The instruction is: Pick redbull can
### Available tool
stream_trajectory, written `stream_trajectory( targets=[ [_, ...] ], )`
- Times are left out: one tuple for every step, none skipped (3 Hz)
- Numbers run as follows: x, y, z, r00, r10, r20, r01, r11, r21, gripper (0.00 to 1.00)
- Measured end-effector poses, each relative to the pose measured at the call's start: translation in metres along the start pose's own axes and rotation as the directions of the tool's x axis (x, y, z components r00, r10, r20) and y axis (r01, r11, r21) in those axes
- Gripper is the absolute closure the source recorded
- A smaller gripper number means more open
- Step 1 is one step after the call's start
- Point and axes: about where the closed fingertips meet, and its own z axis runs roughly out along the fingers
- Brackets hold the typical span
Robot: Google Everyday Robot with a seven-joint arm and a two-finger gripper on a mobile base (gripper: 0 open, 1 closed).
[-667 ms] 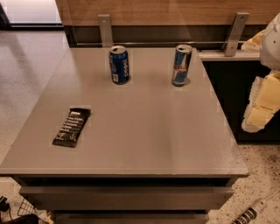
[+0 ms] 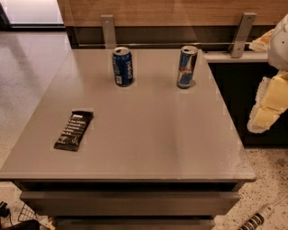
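Okay, nearest first. The front edge of the grey table (image 2: 148, 148) runs across the bottom, with a drawer front (image 2: 130, 202) under it. On the speckled floor (image 2: 270, 170) off the front right corner lies a striped cord end (image 2: 255, 221).

On the tabletop, close to the left edge and a bit forward of the middle, a black snack bar (image 2: 74, 130) lies flat, its long side pointing roughly toward the far edge.

Off the right edge, about halfway along it, the gripper (image 2: 265, 110) hangs beside the table, cream-coloured, over the dark side area. It is clear of the tabletop and well apart from both cans. Cannot tell how far open it is; nothing seen in its grasp.

Near the far edge stand two cans, both upright and apart from each other. The redbull can (image 2: 186, 66) is the slim blue and silver one toward the far right corner, resting on the table with nothing touching it. The wider dark blue can (image 2: 122, 66) stands to its left, nearer the middle of the far edge.

Behind the far edge, two metal brackets (image 2: 108, 30) rise against a wood panel (image 2: 171, 11).
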Motion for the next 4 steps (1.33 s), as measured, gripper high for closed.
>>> stream_trajectory(
  targets=[
    [0.005,-0.028,0.01,0.996,0.037,0.078,-0.042,0.997,0.065,0.0],
    [0.005,-0.076,0.031,0.965,0.101,0.241,-0.135,0.9821,0.131,0.0],
    [-0.011,-0.117,0.055,0.897,0.138,0.419,-0.209,0.9693,0.129,0.0],
    [-0.027,-0.144,0.083,0.788,0.186,0.588,-0.283,0.9561,0.077,0.0]
  ],
)
